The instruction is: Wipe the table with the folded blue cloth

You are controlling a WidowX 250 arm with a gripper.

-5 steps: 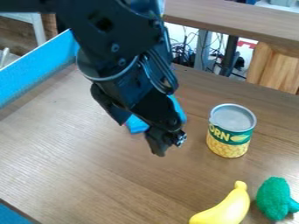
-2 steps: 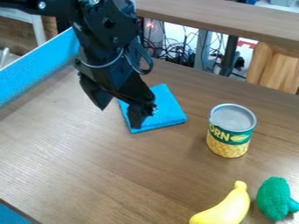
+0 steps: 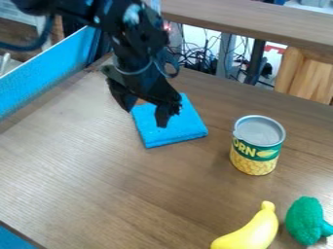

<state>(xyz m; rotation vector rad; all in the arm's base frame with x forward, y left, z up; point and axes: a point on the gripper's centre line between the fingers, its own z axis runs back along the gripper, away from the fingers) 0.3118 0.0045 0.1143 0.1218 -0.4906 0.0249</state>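
My black two-finger claw (image 3: 145, 117), fingers apart, hangs at a folded blue cloth (image 3: 179, 130) lying flat on a wood-grain tabletop (image 3: 98, 180); whether the tips touch the fabric I cannot tell. Right of the cloth in the camera view, an upright can of corn (image 3: 257, 146) stands near it. Well apart from the cloth, toward the lower right, lie a yellow toy banana (image 3: 250, 232) and green toy broccoli (image 3: 304, 220), side by side. A blue side wall (image 3: 46, 73) runs left of the cloth.
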